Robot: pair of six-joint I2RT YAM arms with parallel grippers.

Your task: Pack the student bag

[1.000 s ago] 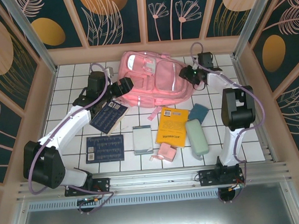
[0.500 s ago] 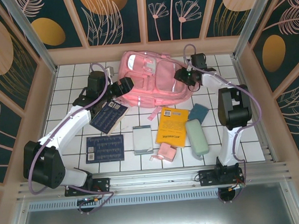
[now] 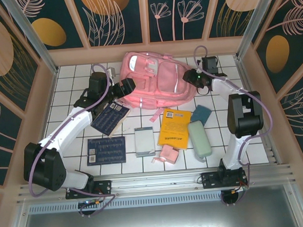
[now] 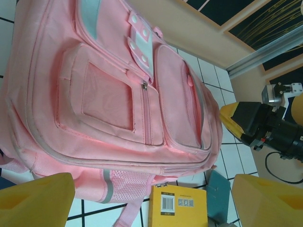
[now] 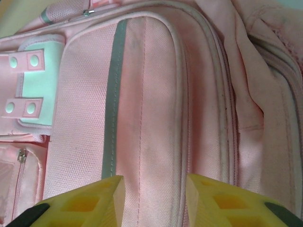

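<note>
student bag [image 3: 157,85] blocks back centre, yellow book [image 3: 174,128] beside it, far-left tiles [image 3: 66,83] bare

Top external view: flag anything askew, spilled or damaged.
Nothing visibly spilled or damaged. The student bag lies flat and slanted on the table. One dark blue sheet sits skewed, while the other dark sheet lies square.

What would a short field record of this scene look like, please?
bag: student bag, lying front up at the far middle
left end effector: open, empty, beside the bag's left edge
right end effector: open, empty, at the bag's right edge
not yet packed: yellow book, green case, grey notebook, all lying in front of the bag
</note>
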